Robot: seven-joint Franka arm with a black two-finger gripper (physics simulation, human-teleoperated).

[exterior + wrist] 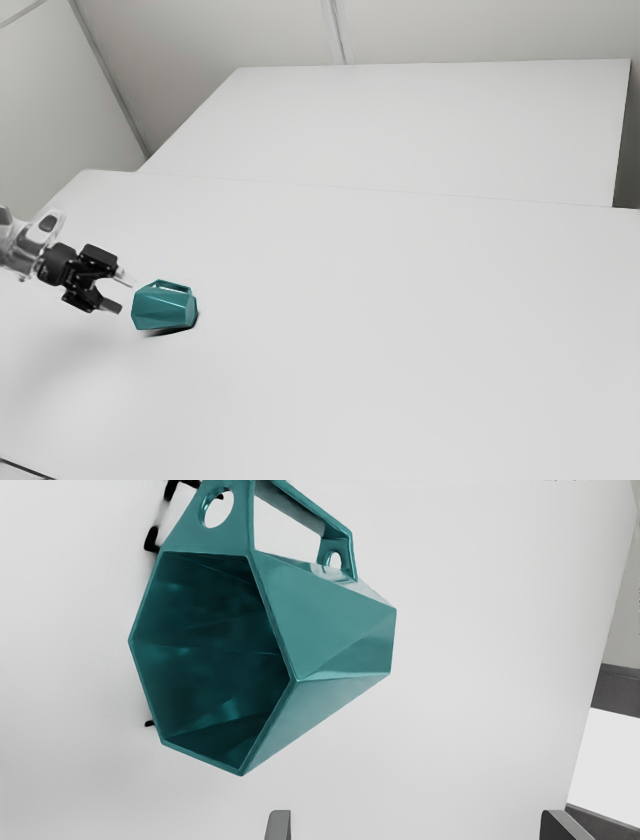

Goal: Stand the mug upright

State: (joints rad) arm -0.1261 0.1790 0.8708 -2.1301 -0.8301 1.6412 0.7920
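- Well, the mug [165, 308] lies sideways on the table [400, 330], mouth [210, 655] toward the gripper [122, 295], whose fingers [278, 826] stand spread, empty.
- Pushing straight in could roll it, if they catch the rim [271, 721].
- Pinched by the handle [295, 505], it might swivel during tilting.
- Mug and gripper look apart, though depth is hard to judge.

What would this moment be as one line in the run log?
gripper: open, empty, beside mug | mug: lying on its side, mouth facing gripper | task: mug not yet upright
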